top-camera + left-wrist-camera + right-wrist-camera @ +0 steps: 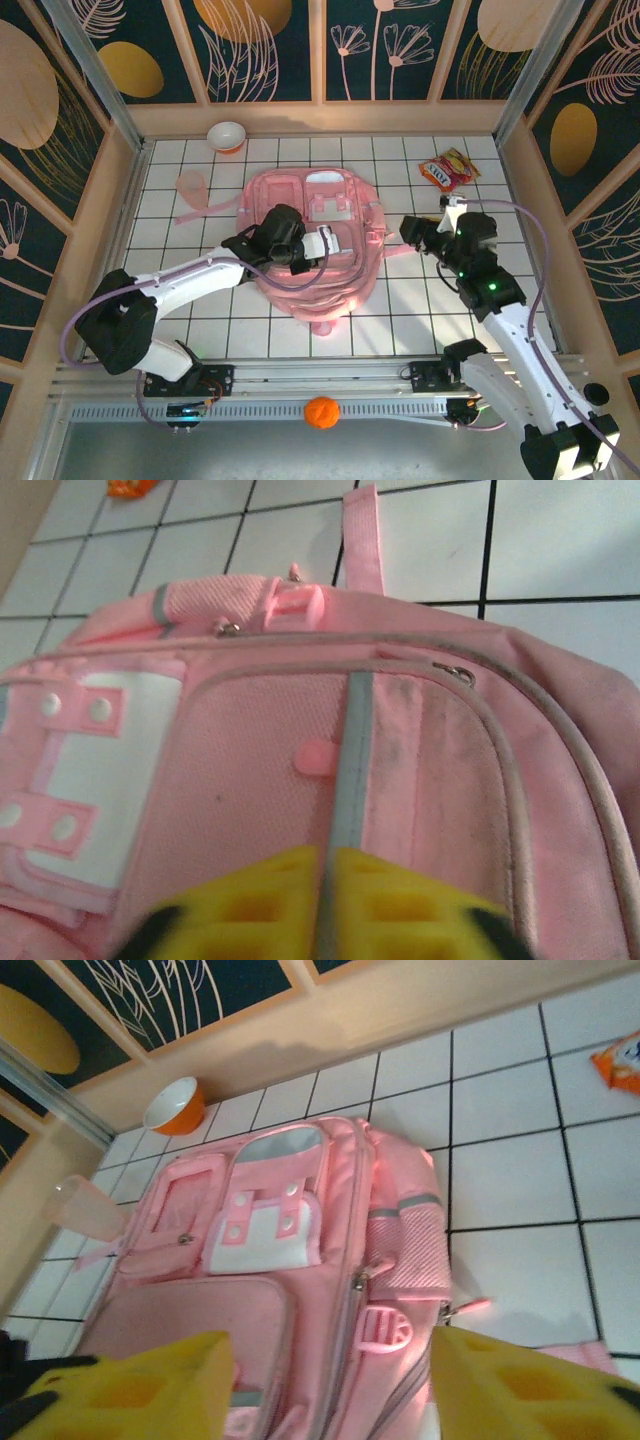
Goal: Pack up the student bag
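Flat on the white-tiled counter (200,295) lies the student bag (350,215), front pockets up, its base toward the far wall and its top toward the arms' bases.

The left hand (330,243) rests over the middle of the bag. In the left wrist view its yellow fingers (250,900) are pressed together at a front pocket of the bag (420,770), and a grey stripe on that pocket runs straight down to the seam between them. Whether any fabric is pinched there I cannot tell.

The right hand (406,232) hovers just off the bag's right edge, pointing at it. In its own wrist view the two yellow fingers (130,1390) stand wide apart with nothing between them, and the bag (250,1260) lies beyond them.

An orange-and-white bowl (227,136) sits beyond the bag's far left corner. A translucent pink cup (190,184) stands just left of the bag's base. A snack packet (447,170) lies off the bag's far right corner. An orange ball (321,411) rests nearer than the bag's top, by the rail.
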